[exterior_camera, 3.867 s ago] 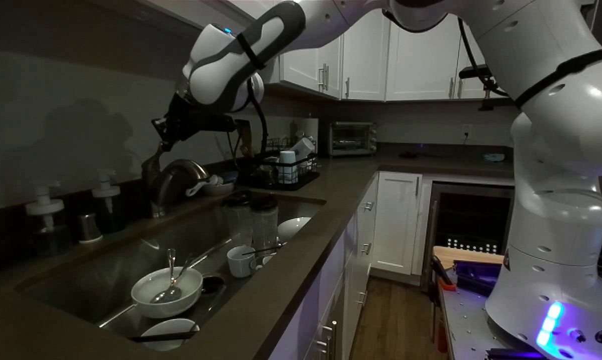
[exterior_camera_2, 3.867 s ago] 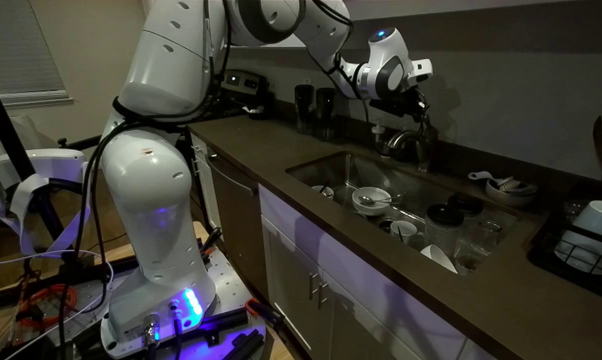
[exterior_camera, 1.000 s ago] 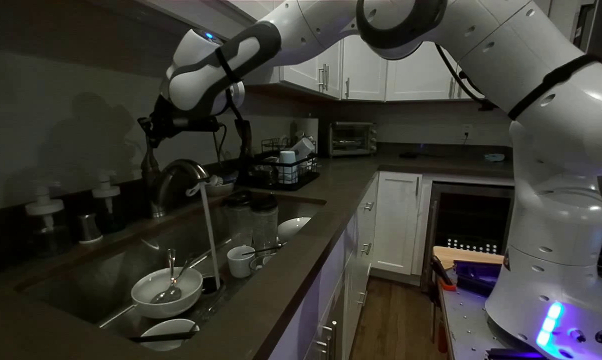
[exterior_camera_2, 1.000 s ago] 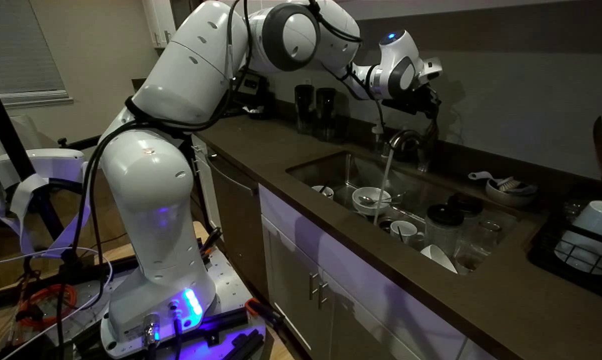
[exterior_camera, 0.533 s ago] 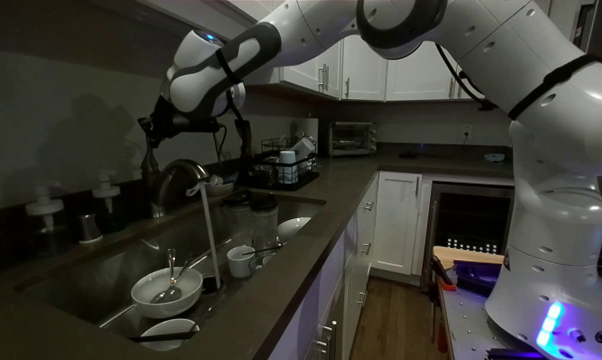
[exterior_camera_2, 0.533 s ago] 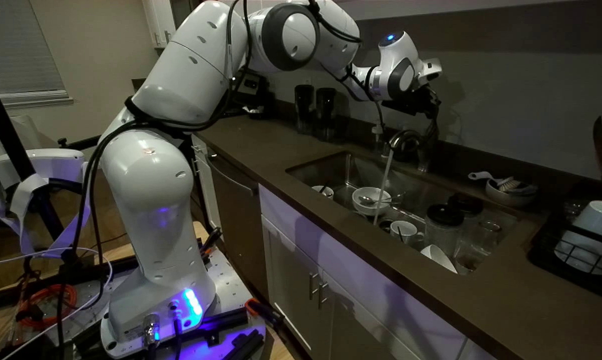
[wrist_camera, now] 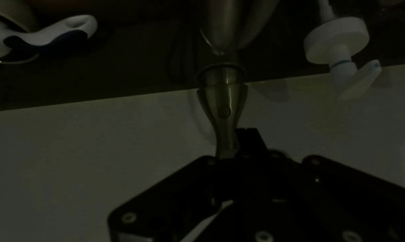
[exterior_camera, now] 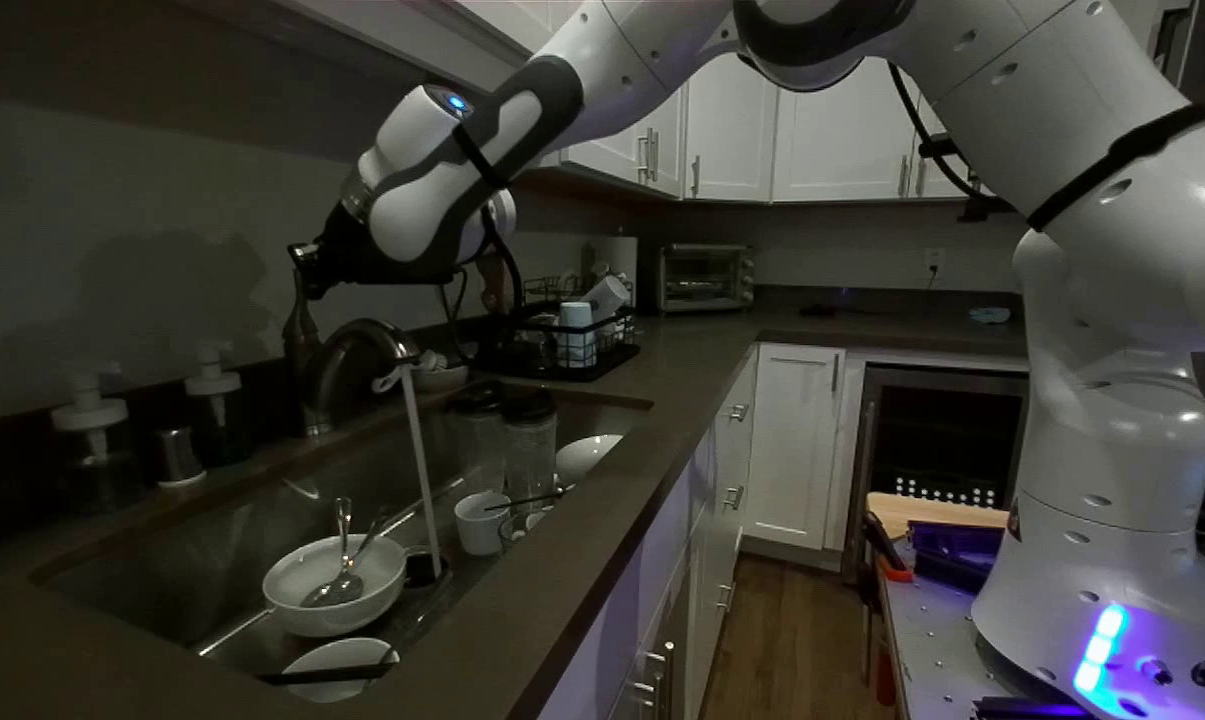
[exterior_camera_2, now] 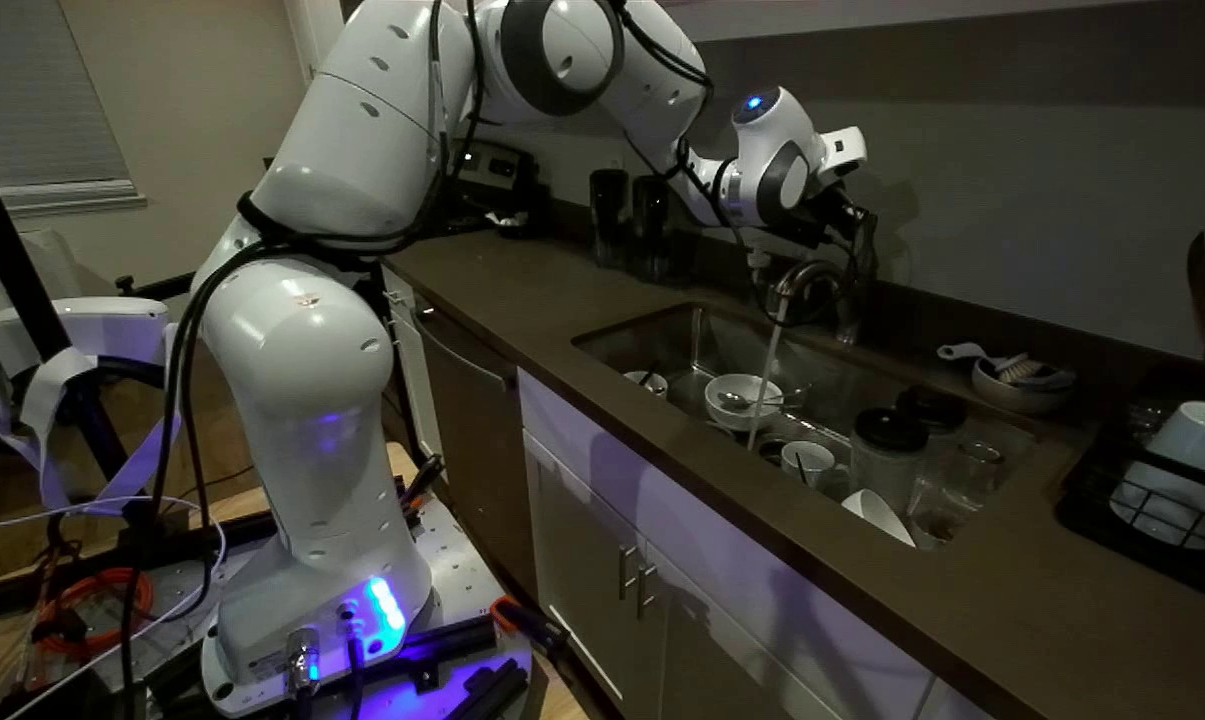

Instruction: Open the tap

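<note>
Pouring from the tap (exterior_camera: 338,357), a thin stream of water (exterior_camera: 419,460) falls into the sink (exterior_camera: 212,560) below the gripper (wrist_camera: 246,130); 3.9 s ago the spout was dry, and by 1.0 s ago the stream was running. The tap stands right under the gripper, its spout arching out from the wall (exterior_camera: 162,290). Its handle (wrist_camera: 224,101) rises to the gripper and looks more upright than 3.9 s ago, when it leaned toward the spout. In the wrist view the 2 fingers (wrist_camera: 252,141) lie together, gripping nothing, just to the right of the handle, whose upper end is hidden by the gripper; whether they touch it I cannot tell. Compared with 0.5 s ago, the wrist (exterior_camera_2: 777,180) sits lower in both exterior views and farther out from the wall. Well below the gripper, a white bowl (exterior_camera: 302,612) with a spoon (exterior_camera: 338,590) in it and a white mug (exterior_camera: 480,525) are where they were, the stream coming down between them. In the wrist view a soap bottle (wrist_camera: 336,40) shows right of the fingers and a brush (wrist_camera: 63,27) left.
</note>
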### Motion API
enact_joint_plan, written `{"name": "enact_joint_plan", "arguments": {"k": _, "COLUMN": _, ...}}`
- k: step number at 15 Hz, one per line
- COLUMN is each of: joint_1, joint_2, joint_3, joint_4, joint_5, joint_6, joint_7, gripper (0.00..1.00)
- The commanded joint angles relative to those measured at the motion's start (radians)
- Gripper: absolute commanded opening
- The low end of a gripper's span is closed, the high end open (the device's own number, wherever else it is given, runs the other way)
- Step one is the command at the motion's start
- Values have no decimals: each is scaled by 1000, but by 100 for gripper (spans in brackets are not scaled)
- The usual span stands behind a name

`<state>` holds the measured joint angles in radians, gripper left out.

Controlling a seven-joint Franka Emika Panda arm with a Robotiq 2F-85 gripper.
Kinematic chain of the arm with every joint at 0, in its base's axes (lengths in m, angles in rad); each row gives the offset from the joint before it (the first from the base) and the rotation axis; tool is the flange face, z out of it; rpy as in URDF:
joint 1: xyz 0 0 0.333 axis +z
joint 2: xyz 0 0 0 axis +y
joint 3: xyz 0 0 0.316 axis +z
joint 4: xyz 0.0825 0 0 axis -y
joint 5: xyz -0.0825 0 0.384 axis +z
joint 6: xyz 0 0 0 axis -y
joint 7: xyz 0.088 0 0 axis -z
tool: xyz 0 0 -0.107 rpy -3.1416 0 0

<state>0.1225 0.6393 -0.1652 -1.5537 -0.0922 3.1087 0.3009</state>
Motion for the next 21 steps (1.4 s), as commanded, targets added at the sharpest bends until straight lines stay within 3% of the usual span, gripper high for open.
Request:
{"name": "enact_joint_plan", "arguments": {"k": 1, "joint_1": 48, "joint_2": -151, "joint_3": -36, "joint_4": -217, "joint_5": -16, "joint_6": 37, "joint_7": 7, "gripper": 4}}
{"name": "enact_joint_plan", "arguments": {"k": 5, "joint_1": 30, "joint_2": -286, "joint_3": 16, "joint_4": -357, "joint_5": -12, "joint_6": -27, "joint_7": -33, "gripper": 4}}
{"name": "enact_joint_plan", "arguments": {"k": 10, "joint_1": -63, "joint_2": -446, "joint_3": 167, "joint_4": -456, "joint_5": 89, "joint_6": -244, "joint_7": -158, "gripper": 4}}
{"name": "enact_joint_plan", "arguments": {"k": 20, "joint_1": -70, "joint_2": -600, "joint_3": 174, "joint_4": -447, "joint_5": 132, "joint_6": -721, "joint_7": -237, "gripper": 4}}
{"name": "enact_joint_plan", "arguments": {"k": 21, "joint_1": -64, "joint_2": -565, "joint_3": 168, "joint_4": -428, "joint_5": 89, "joint_6": -667, "joint_7": -173, "gripper": 29}}
